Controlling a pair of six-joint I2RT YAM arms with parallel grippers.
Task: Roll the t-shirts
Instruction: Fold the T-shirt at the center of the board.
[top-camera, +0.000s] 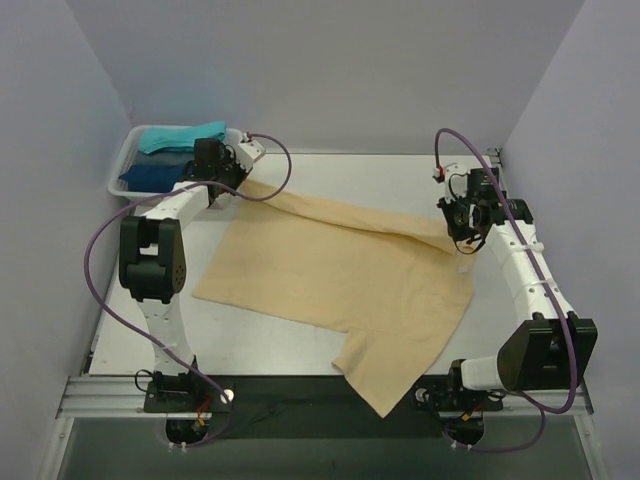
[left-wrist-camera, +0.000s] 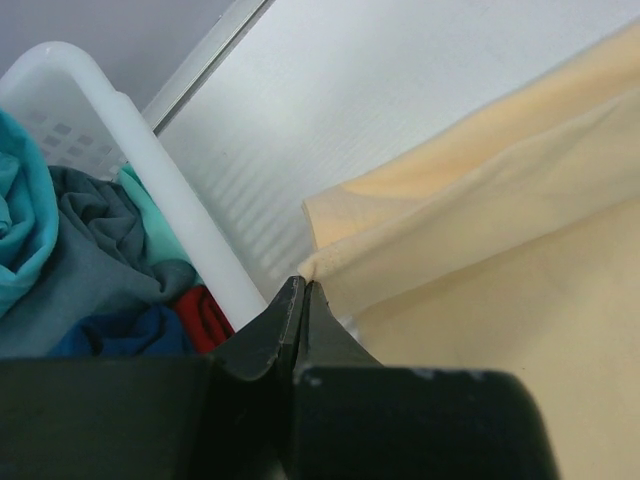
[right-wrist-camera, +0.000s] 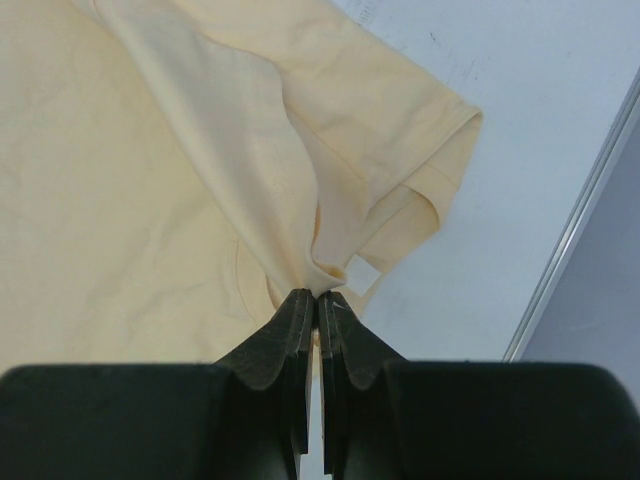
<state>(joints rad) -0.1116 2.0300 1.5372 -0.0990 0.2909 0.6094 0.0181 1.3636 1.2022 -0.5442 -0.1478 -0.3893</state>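
Observation:
A large beige t-shirt lies spread on the table, its far edge pulled taut between both grippers and one sleeve hanging over the near edge. My left gripper is shut on the shirt's far left corner, just beside the basket. My right gripper is shut on the shirt's far right part, by the neck label. Teal and dark blue shirts lie bundled in the basket; a red bundle shows there in the left wrist view.
A white mesh basket stands at the table's far left corner, its rim close to my left gripper. The table's right edge rail runs near my right gripper. Purple cables loop from both arms.

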